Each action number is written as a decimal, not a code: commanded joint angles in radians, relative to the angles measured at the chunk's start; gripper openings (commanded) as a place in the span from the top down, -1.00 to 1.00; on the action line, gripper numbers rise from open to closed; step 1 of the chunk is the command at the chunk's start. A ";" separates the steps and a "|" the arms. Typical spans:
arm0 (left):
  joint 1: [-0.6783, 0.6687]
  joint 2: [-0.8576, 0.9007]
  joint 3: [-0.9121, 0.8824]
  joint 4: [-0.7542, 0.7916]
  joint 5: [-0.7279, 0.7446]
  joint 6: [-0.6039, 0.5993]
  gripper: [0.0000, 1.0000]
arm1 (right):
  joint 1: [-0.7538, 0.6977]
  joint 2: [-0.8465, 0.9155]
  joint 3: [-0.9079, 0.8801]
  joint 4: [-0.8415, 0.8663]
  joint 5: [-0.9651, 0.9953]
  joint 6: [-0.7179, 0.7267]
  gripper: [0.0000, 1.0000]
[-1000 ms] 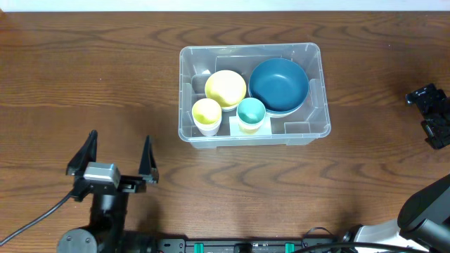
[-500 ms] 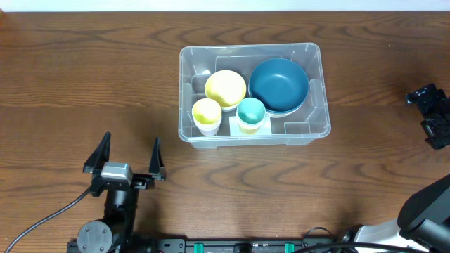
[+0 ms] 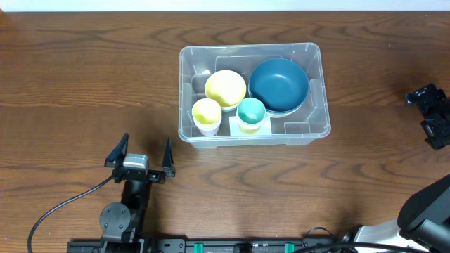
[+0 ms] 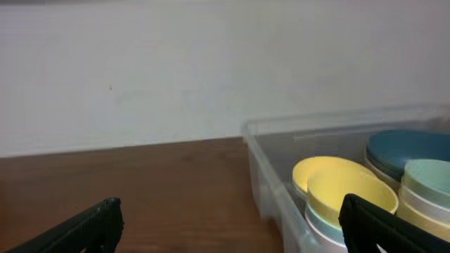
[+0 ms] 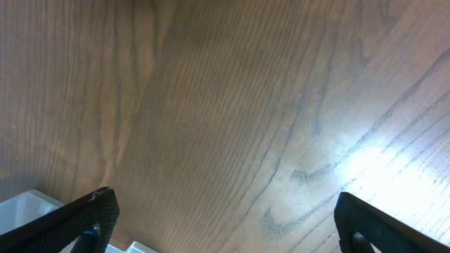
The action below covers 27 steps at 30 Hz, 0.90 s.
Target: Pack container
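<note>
The container [image 3: 184,91], a clear plastic bin, stands at the table's middle. It holds a blue bowl [image 3: 278,84], a yellow bowl [image 3: 226,88], a yellow cup [image 3: 207,112] and a teal cup [image 3: 251,111]. My left gripper [image 3: 146,144] is open and empty, well above the table, left of and nearer than the bin. Its wrist view looks past the bin's near wall [image 4: 267,183] at the yellow bowl [image 4: 323,172] and blue bowl [image 4: 408,147]. My right gripper [image 3: 427,114] hangs open and empty at the far right, over bare wood [image 5: 225,140].
A black cable [image 3: 63,204] trails from the left arm's wrist toward the front left corner. A white wall [image 4: 211,70] rises behind the table. One corner of the bin [image 5: 28,204] shows at the lower left of the right wrist view.
My left arm has slid to the right and come down, its gripper still open. The right arm and the bin's contents have not moved.
</note>
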 commanded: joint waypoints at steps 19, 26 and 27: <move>0.008 -0.009 -0.002 -0.238 -0.016 0.095 -0.96 | -0.007 0.004 0.005 -0.001 0.004 0.014 -0.99; 0.008 -0.006 -0.002 -0.238 -0.016 0.095 -0.96 | -0.007 0.004 0.005 0.000 0.004 0.014 -0.99; 0.008 -0.006 -0.002 -0.238 -0.016 0.095 -0.96 | -0.007 0.004 0.005 -0.001 0.004 0.014 -0.98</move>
